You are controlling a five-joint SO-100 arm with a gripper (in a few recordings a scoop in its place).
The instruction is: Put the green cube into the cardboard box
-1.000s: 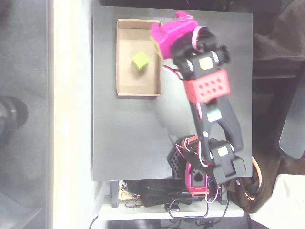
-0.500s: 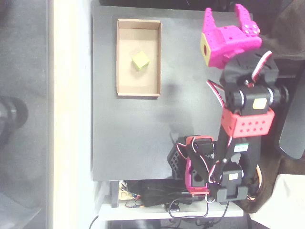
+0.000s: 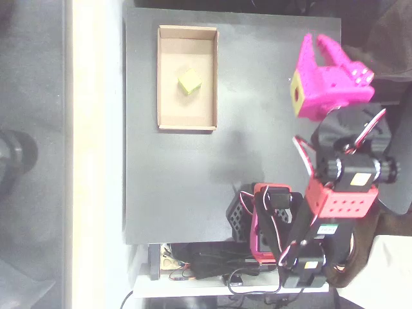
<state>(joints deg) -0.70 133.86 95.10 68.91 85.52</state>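
The green cube (image 3: 189, 82) lies inside the cardboard box (image 3: 187, 121), a shallow tan tray at the far left of the dark table. My magenta gripper (image 3: 318, 42) is far to the right of the box, over the table's right edge, with its fingers pointing toward the back. The fingers are almost together with nothing between them, so it is nearly shut. A yellow square patch shows on the gripper's side.
The dark table (image 3: 193, 187) has bare surface between the box and the arm. The arm's base and wiring (image 3: 264, 225) sit at the front right. A pale strip of floor runs along the table's left side.
The gripper has swung away from the box to the right and drawn back toward the arm's base. The cube has stayed in the box.
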